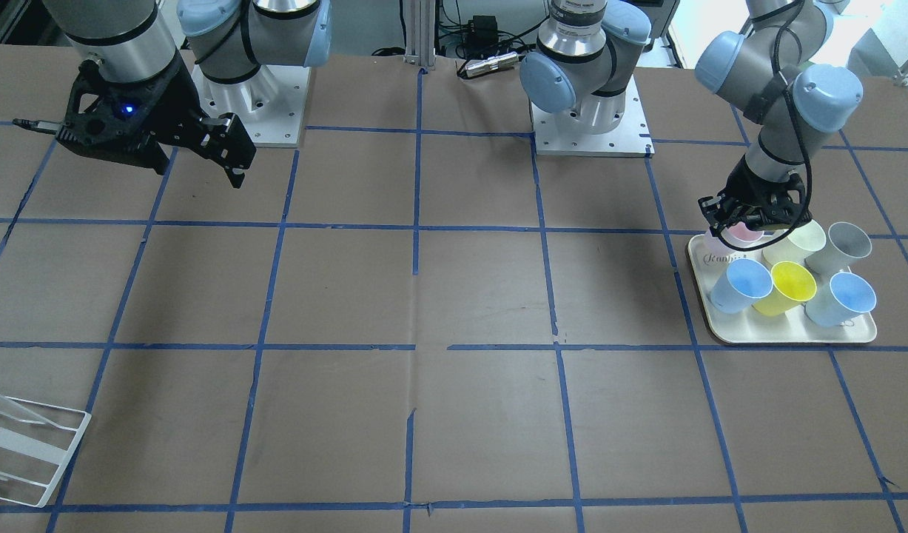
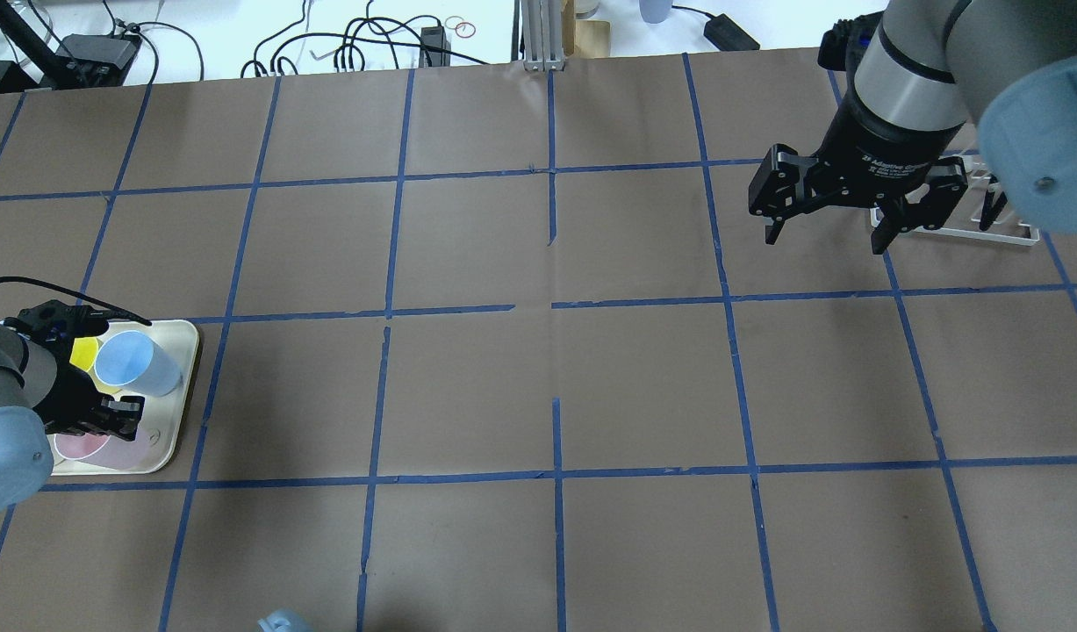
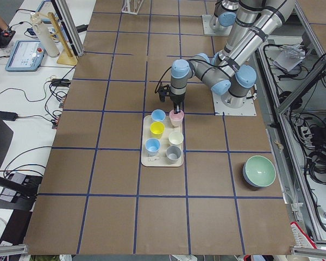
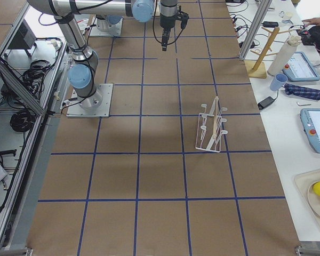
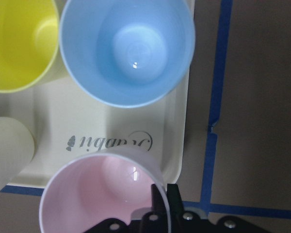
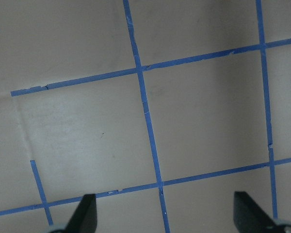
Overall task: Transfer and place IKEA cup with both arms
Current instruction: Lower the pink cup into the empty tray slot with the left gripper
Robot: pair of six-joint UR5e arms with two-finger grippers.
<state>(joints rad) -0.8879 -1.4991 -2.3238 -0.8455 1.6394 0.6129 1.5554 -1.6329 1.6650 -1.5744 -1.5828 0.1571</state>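
Note:
The pale pink IKEA cup (image 1: 746,235) stands upright at the corner of a cream tray (image 1: 794,337) nearest the robot. It also shows in the left wrist view (image 5: 97,194) and in the overhead view (image 2: 82,446). My left gripper (image 1: 742,222) is down on it, its fingers close together across the cup's rim, one inside and one outside (image 5: 159,199). The cup is on the tray. My right gripper (image 2: 823,224) hangs open and empty high above the far side of the table, with only taped table under it (image 6: 167,213).
The tray also holds two light blue cups (image 1: 738,285) (image 1: 842,296), a yellow cup (image 1: 790,285), a cream cup (image 1: 798,244) and a grey cup (image 1: 842,248), packed close around the pink one. A white wire rack (image 2: 951,230) stands near the right gripper. A green bowl (image 3: 259,170) sits apart.

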